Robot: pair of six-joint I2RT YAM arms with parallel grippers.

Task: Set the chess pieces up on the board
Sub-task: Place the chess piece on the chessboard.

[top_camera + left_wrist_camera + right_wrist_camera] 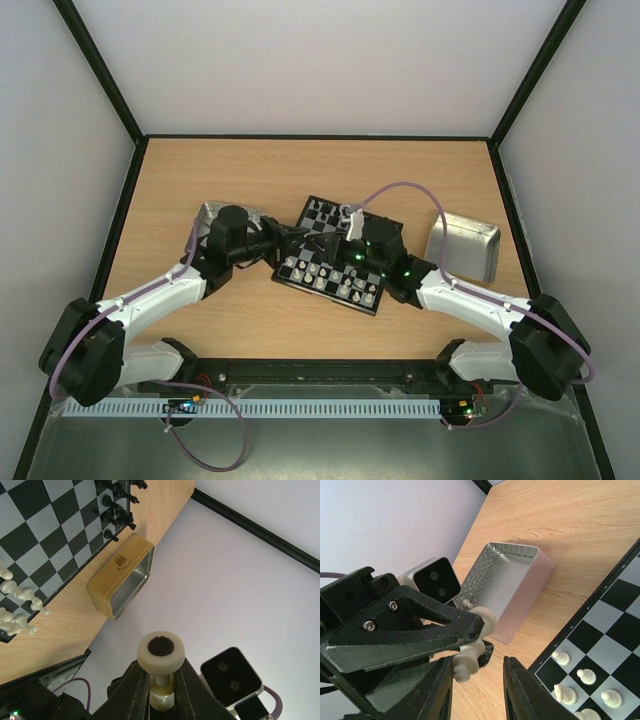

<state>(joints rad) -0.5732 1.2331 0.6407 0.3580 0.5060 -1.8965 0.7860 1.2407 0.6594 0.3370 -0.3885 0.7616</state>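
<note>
Above the left side of the board (pixel 50 530), the two pincers meet tip to tip, which I read as a handover.

- **Grip state:** the left pincer (pixel 161 675) is clamped on one cream-white piece (pixel 161 652). The stem sits between its fingers and the felted base sticks out toward its own camera. The right pincer (pixel 479 662) is spread with nothing in it.
- **Key relation:** in the right wrist view the held piece sits just ahead of the right pincer's gap. Its long axis runs crosswise to the left fingers, tilted, with the free end pointing down toward that gap.
- **Next move (my call):** the right arm is the free one and already close. I expect a short advance, then a close across the axis on the free end, before the left lets go.
- **Counts:**
  - One board and one piece in hand.
  - Two metal trays on the surface (pixel 300 170), the left tray (pixel 507 587) and the right tray (pixel 122 577), one on either side of the board.
  - Five white pieces (pixel 585 676) in the board corner in the right wrist view.
  - The black pieces (pixel 117 510) cluster along one edge. Full totals are too small for me to count.
</note>
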